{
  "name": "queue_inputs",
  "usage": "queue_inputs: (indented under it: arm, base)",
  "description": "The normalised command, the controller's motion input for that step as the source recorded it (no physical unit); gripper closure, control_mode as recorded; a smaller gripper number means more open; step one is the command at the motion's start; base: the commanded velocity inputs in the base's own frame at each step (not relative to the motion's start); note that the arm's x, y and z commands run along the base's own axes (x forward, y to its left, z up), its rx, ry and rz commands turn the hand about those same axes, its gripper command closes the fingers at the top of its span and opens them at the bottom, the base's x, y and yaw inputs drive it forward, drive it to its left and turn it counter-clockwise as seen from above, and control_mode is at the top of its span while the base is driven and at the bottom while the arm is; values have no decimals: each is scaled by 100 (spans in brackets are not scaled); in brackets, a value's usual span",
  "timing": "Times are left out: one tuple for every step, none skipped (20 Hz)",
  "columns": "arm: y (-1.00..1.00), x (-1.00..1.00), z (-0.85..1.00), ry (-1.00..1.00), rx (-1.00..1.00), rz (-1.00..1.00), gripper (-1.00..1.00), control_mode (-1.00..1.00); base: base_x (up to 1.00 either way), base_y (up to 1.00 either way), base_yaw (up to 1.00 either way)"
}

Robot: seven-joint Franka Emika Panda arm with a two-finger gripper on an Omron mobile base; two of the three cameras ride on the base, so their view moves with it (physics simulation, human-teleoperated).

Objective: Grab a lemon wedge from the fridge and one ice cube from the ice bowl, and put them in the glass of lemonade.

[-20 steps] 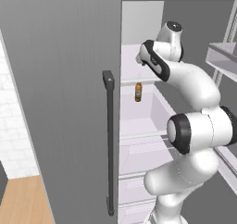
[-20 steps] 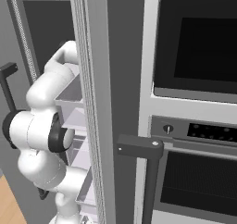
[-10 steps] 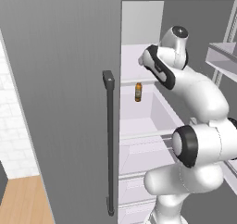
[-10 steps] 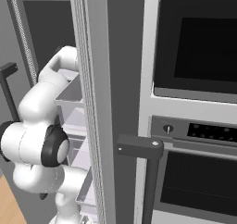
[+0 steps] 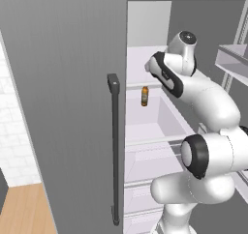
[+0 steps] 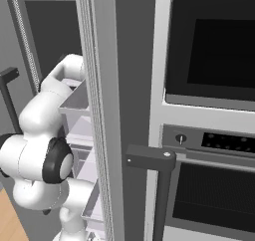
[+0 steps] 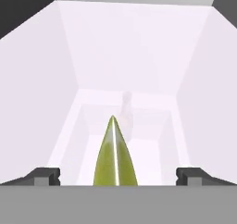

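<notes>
Your arm reaches into the open fridge [image 5: 145, 44], where the lemon wedge [image 7: 115, 156] lies at six o'clock in the hand view, between the spread tips of the gripper [image 7: 118, 176] and not yet pinched. You still have the wedge and the ice cube to fetch. Since half a second ago, the elbow has dropped lower in the left base view; the brown bottle [image 5: 144, 96] has not moved.

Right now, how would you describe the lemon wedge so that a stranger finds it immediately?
Start at the tall grey two-door fridge, whose open door shows a white shelved interior. In the hand view, the tiny yellow-green lemon wedge lies on a white shelf, centred between the open gripper tips. Its pointed shape and green-yellow colour distinguish it from the small brown bottle standing upright on a shelf.
</notes>
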Motion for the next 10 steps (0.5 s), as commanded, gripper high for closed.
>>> queue_inputs:
  arm:
    - [0,4,-42,0,-5,0,100,-100]
    - [0,5,-47,0,-7,0,100,-100]
    - [0,13,-51,0,-8,0,100,-100]
    - [0,16,-51,0,-8,0,100,-100]
    - [0,19,-38,0,-3,0,100,-100]
    - [0,0,-19,-16,-2,0,100,-100]
    - [0,2,-16,-11,-1,0,100,-100]
    - [0,0,-14,-11,0,0,100,-100]
    - [0,0,-9,-9,0,0,100,-100]
    - [0,0,-9,-5,0,0,100,-100]
  base:
    - [0,0,0]
    - [0,0,0]
    - [0,0,0]
    - [0,0,0]
    - [0,0,0]
    - [0,0,0]
    - [0,0,0]
    - [0,0,0]
    - [0,0,0]
    - [0,0,0]
